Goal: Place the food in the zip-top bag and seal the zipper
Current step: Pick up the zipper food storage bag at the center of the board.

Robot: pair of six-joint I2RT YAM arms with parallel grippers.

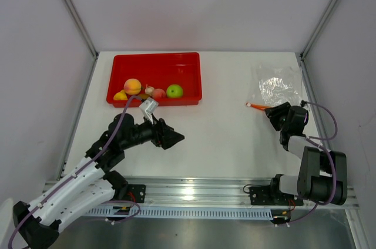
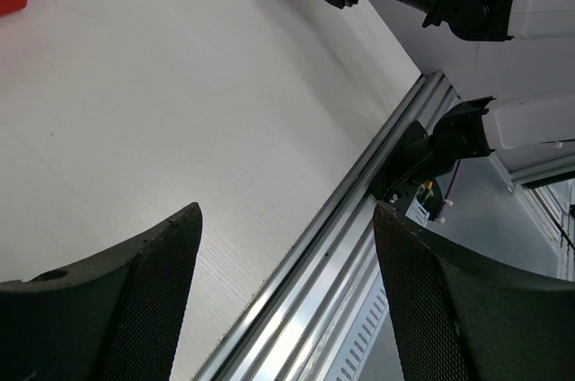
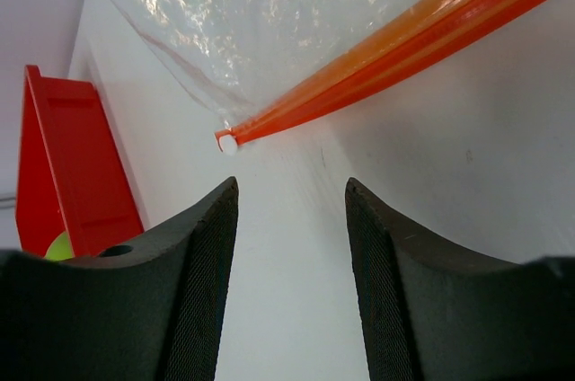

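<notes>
White tabletop; my right gripper (image 3: pixel 292 255) sits parted, empty, just short of the zipper (image 3: pixel 404 66), I'd say to pinch it. My left gripper (image 1: pixel 171 138) gapes empty near the food (image 1: pixel 133 86) in its tray (image 1: pixel 155 56).

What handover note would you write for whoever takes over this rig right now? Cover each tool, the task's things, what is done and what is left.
Left tool: open, empty, over the table in front of the red tray.
Right tool: open, empty, facing the zipper end, not gripping it.
Green apple, peach, red-pink fruit, yellow piece: all in the tray.
Zip-top bag: far right, no food seen inside.
Done: nothing bagged.
Left: load the food, seal the zipper.
</notes>
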